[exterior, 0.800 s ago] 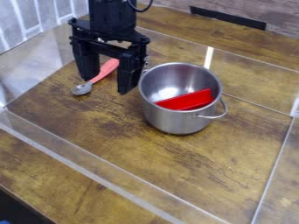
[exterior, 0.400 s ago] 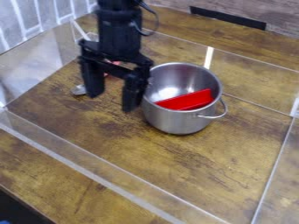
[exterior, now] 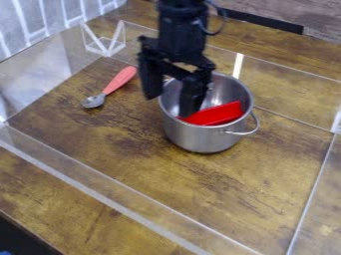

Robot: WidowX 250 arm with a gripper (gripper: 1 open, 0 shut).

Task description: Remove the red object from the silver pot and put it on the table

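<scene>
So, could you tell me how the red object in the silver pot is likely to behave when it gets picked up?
The red object looks flat with a straight edge, so it is probably stiff and light. It lies tilted against the wall of the silver pot, so it may slide on the shiny steel when nudged. Being thin, it may be awkward for the open end effector to pinch.

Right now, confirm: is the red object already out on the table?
No, the red object lies inside the silver pot, with the open end effector over it.

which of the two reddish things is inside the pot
The flat bright red wedge lies inside the round silver pot; the metal spoon with the pinkish-red handle lies on the wooden table.
</scene>
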